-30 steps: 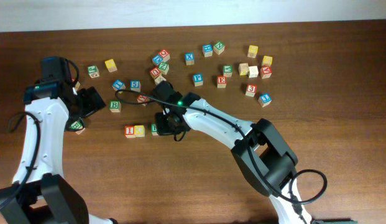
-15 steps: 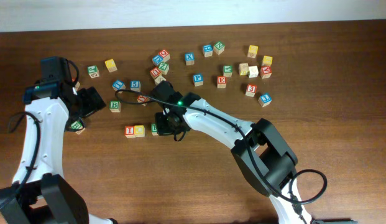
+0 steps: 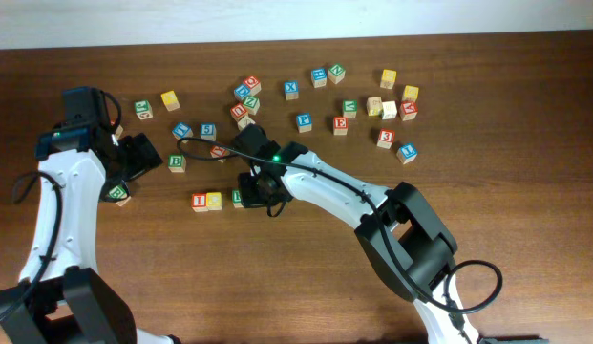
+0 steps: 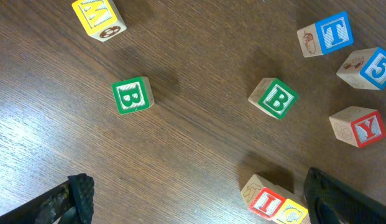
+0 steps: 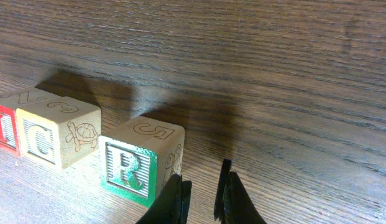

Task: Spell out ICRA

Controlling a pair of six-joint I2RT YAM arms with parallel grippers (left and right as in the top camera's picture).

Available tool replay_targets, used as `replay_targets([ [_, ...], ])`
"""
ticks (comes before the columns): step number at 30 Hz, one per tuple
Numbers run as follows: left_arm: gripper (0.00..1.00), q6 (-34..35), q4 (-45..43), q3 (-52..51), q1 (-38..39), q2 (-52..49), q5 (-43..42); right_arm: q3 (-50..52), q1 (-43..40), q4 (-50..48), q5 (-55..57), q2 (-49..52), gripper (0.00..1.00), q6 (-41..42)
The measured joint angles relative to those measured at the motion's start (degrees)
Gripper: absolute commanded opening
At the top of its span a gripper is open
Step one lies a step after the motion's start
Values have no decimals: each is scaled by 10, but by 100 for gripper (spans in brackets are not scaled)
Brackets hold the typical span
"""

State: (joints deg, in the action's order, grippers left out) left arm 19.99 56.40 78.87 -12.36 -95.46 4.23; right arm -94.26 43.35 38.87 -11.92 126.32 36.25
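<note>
Three wooden cubes stand in a row near the table's middle: red I (image 3: pixel 200 202), yellow C (image 3: pixel 215 201) and green R (image 3: pixel 238 199). In the right wrist view, I (image 5: pixel 2 127), C (image 5: pixel 53 135) and R (image 5: pixel 133 165) read left to right, with a small gap before the R. My right gripper (image 5: pixel 202 200) is shut on nothing just right of the R, its left finger against that cube's side. My left gripper (image 4: pixel 205 214) hangs wide open, with the I (image 4: pixel 267 202) and C (image 4: pixel 292 213) near its right finger. I cannot pick out the A among the scattered cubes.
Two green B cubes (image 4: pixel 132 95) (image 4: pixel 275 98) lie ahead of the left gripper, with T, 5 and Y cubes at the right. Several more letter cubes are scattered across the far half of the table (image 3: pixel 372 105), among them a red E (image 3: pixel 340 124).
</note>
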Motion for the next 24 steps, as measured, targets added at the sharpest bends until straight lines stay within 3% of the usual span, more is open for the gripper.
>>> replay_targets([
  [24,99,0,0,0,0,0,0,0,0,0,-10,0,10,0],
])
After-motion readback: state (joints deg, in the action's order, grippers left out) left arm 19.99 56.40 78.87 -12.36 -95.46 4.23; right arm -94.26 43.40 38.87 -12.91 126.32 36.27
